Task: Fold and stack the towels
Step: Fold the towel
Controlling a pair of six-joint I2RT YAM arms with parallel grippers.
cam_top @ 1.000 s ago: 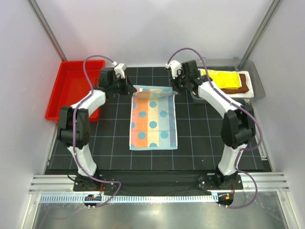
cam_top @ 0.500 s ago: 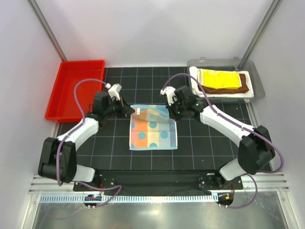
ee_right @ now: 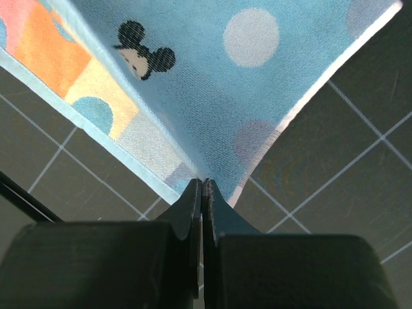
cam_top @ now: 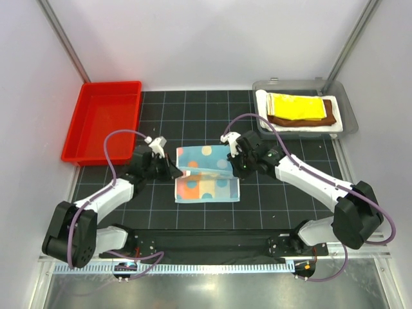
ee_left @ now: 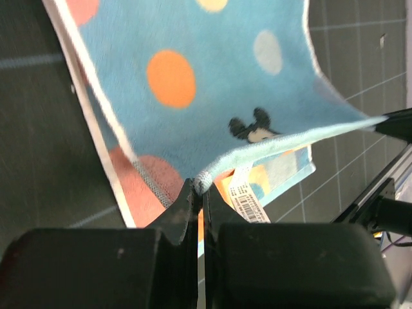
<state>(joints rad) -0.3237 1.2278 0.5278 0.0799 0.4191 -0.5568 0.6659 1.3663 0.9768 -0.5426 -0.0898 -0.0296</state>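
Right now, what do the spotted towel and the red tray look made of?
The spotted towel looks like soft, matte terry cloth: fuzzy nap, stitched hem, limp drape. The red tray is probably hard plastic: smooth, slightly shiny walls, moulded rim.

L hand, R hand pulled back, blue towel now half-folded

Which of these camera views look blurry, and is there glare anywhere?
Top external view: sharp and evenly lit, with soft shadows and some glare on the brushed metal sheet at the near edge. Left wrist view: the light blue spotted cloth towel looks soft and slightly blurred. Right wrist view: the same towel's weave is crisp.
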